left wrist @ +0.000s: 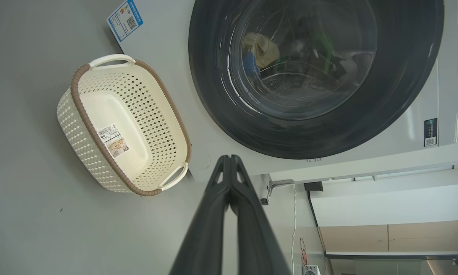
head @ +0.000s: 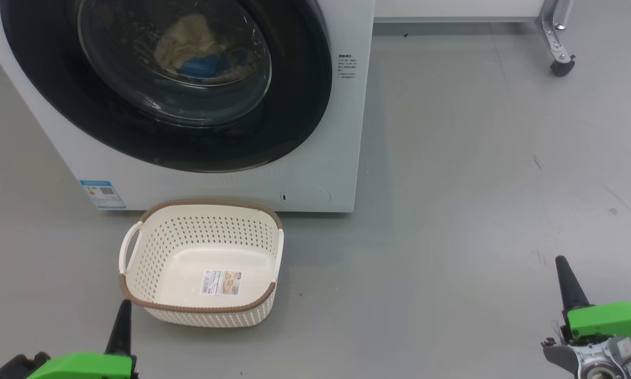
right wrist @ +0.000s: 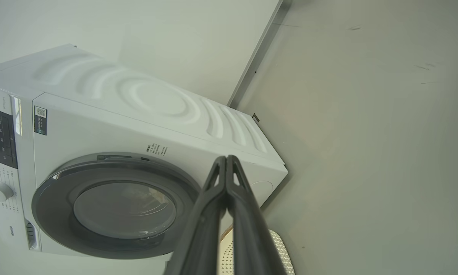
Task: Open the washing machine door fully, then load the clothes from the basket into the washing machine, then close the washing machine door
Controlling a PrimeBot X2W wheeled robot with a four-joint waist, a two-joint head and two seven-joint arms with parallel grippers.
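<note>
While the head view shows the clothes [head: 189, 42] behind the shut door [head: 294, 105], beyond the empty basket [head: 210, 308], the left wrist shows the left claw [left wrist: 230, 158] clenched, door just ahead, seemingly nearer; the right wrist, right claw [right wrist: 226, 160] clenched, door lower-left.

— What's my head view giving me?
— You're looking steeply down at the floor [head: 478, 184], close to the washing machine [head: 341, 131]. Its front runs off the top edge, and the basket [head: 210, 231] sits low and left of centre.
— And the wrists?
— Your left wrist view is rolled sideways, near, facing the washing machine door [left wrist: 301, 65] and the basket. Your right wrist view stands farther back, off to one flank, also rolled, taking in most of the machine. All three share the door.
</note>
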